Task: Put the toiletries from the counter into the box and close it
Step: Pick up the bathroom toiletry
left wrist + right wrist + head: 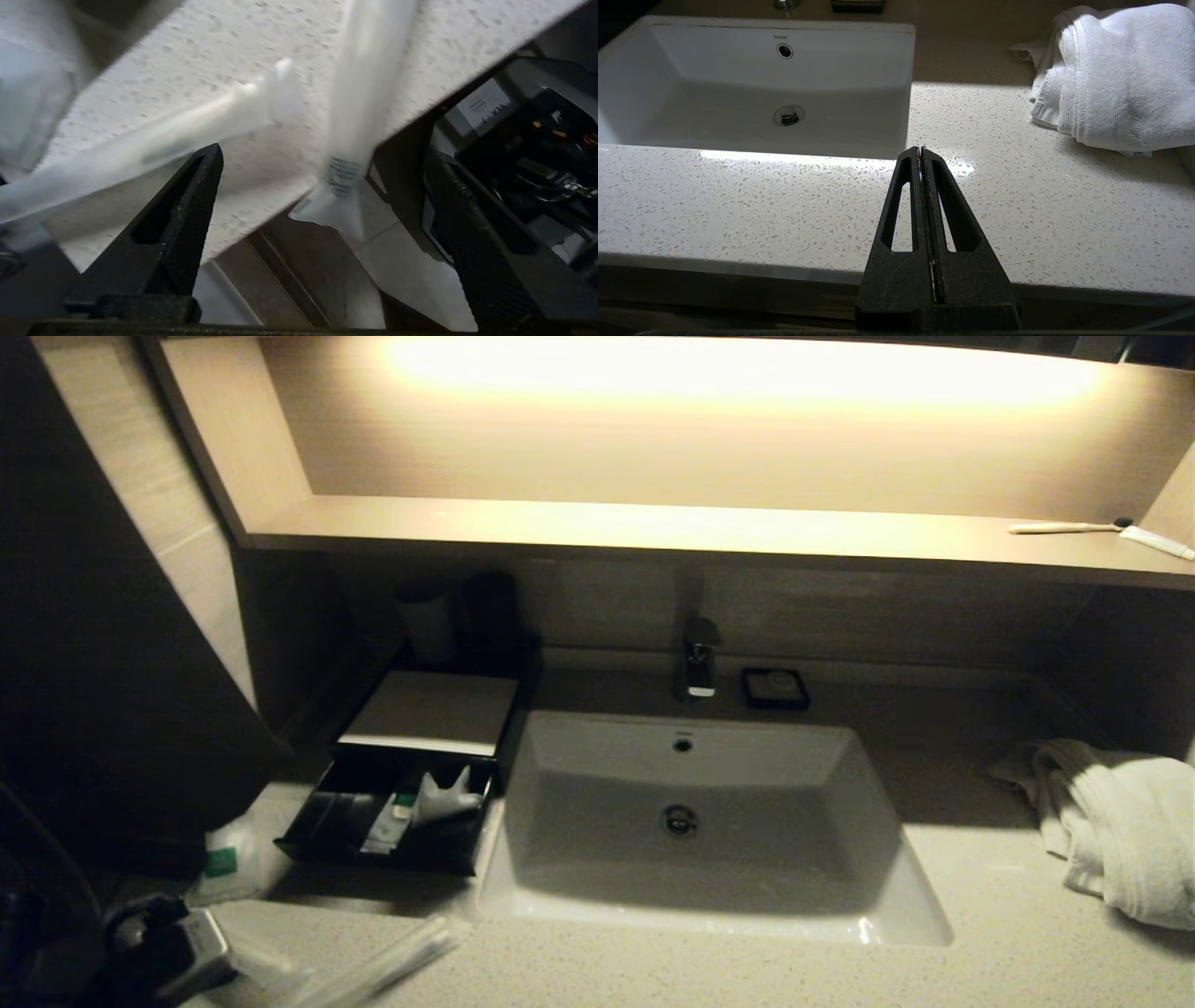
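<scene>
Nearest, at the worktop's front left corner, the left pincer hangs with its jaws wide and empty over two slim wrapped sticks that lie apart at an angle, one end jutting past the edge; it would do best, I judge, to close across the narrow width of one stick. The right pincer is parked shut by the front edge. Farther back, the box's drawer stands open, holding a small tube and wrappers.

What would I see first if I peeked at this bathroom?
A big white sink sits in the middle of the speckled counter, under a glowing wooden shelf. Left of it, a black box has its drawer pulled open with small packets inside. A crumpled white towel lies at the right.
</scene>
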Controlling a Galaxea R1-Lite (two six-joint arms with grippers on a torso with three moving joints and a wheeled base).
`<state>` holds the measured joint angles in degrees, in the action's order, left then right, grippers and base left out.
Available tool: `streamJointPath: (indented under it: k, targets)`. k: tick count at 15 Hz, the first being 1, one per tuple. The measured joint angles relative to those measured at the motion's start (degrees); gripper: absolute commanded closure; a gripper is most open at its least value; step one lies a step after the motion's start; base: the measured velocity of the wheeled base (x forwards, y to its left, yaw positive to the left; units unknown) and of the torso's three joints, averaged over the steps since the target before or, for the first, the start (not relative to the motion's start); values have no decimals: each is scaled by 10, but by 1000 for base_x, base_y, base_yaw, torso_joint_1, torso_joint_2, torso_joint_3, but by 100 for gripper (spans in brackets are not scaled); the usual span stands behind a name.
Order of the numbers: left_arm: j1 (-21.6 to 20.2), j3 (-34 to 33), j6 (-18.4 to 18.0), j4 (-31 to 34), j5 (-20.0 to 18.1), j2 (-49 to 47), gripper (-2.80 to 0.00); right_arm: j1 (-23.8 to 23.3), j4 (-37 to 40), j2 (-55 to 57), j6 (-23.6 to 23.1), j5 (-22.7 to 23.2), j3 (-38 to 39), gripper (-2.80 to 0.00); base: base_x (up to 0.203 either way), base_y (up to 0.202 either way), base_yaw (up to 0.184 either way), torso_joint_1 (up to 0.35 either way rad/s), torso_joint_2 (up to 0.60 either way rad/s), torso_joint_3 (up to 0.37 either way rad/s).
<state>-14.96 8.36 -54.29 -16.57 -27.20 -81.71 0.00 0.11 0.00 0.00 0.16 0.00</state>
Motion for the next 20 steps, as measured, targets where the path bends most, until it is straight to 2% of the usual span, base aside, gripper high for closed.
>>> streamJointPath:
  k: [13, 16, 20]
  targets:
    - [6, -21, -32, -2, 2, -8, -280, 0, 0, 0, 0, 0, 0, 0, 0, 0, 0, 0, 0, 0]
    - [5, -28, -58, -2, 2, -9, -280, 0, 0, 0, 0, 0, 0, 0, 0, 0, 0, 0, 0, 0]
    - [5, -36, -63, -1, -7, -13, -280, 0, 0, 0, 0, 0, 0, 0, 0, 0, 0, 0, 0, 0]
